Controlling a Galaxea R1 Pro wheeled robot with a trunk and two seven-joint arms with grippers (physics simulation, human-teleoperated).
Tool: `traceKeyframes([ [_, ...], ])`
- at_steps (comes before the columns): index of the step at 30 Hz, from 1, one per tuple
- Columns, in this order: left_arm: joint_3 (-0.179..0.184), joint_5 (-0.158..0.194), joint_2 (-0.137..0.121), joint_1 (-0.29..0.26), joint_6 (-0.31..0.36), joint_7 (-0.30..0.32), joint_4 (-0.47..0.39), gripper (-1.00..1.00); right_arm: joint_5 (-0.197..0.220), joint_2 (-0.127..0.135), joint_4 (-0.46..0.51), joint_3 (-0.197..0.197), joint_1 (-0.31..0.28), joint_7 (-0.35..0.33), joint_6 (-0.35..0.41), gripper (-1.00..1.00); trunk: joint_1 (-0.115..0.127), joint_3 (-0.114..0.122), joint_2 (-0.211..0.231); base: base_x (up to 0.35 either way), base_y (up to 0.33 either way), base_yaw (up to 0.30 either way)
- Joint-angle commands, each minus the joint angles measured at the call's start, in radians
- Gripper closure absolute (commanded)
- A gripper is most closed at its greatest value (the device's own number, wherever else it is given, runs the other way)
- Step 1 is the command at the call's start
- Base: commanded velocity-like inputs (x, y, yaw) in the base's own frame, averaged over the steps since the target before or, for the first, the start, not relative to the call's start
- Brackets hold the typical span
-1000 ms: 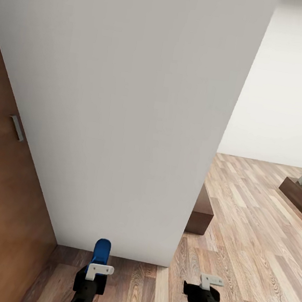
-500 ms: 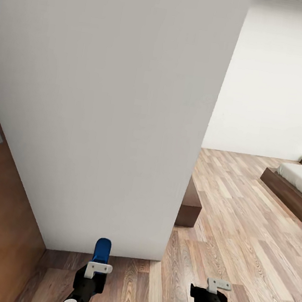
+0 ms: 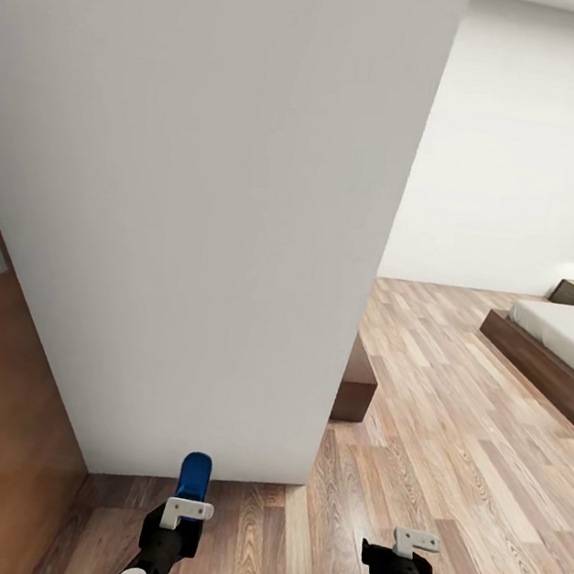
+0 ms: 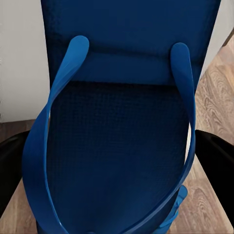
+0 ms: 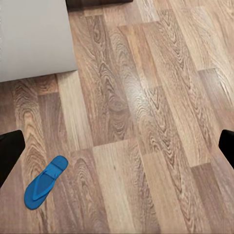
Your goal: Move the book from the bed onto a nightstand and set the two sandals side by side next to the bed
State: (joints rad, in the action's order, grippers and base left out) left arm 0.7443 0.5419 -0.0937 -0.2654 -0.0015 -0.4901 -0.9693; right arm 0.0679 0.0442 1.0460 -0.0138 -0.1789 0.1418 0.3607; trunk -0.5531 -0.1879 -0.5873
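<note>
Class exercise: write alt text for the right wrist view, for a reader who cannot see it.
A single bright blue flip-flop sandal lies flat on a light wood-plank floor, seen from above. A pale grey wall corner fills one corner of the picture, and the dark tips of the right gripper's fingers show at both side edges, wide apart and holding nothing.

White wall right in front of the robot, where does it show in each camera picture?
Head view: the white wall spans the left and middle, down to the floor.
Left wrist view: a pale strip behind the blue sandal.
Right wrist view: its foot sits in one corner.
Shared landmark: the wood-plank floor meeting the wall's foot.
</note>
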Motion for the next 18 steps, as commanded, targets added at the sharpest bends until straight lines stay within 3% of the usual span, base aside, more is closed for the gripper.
traceKeyframes([
  [1,0.005,0.007,-0.001,-0.001,0.000,-0.009,-0.002,1.00,0.007,0.000,0.002,0.001,-0.001,0.006,0.004,-1.00,0.000,-0.002,-0.002,-0.012,0.152,-0.082],
  [12,0.007,0.005,0.000,-0.001,-0.002,-0.009,-0.002,1.00,0.007,0.000,0.002,0.000,-0.001,0.005,-0.005,-1.00,0.000,-0.002,-0.002,0.009,0.060,-0.224],
  [18,0.007,0.002,0.000,-0.001,-0.003,-0.011,-0.002,1.00,0.007,0.000,0.002,0.000,-0.001,0.005,-0.006,-1.00,0.000,-0.002,-0.002,0.059,0.066,-0.023],
])
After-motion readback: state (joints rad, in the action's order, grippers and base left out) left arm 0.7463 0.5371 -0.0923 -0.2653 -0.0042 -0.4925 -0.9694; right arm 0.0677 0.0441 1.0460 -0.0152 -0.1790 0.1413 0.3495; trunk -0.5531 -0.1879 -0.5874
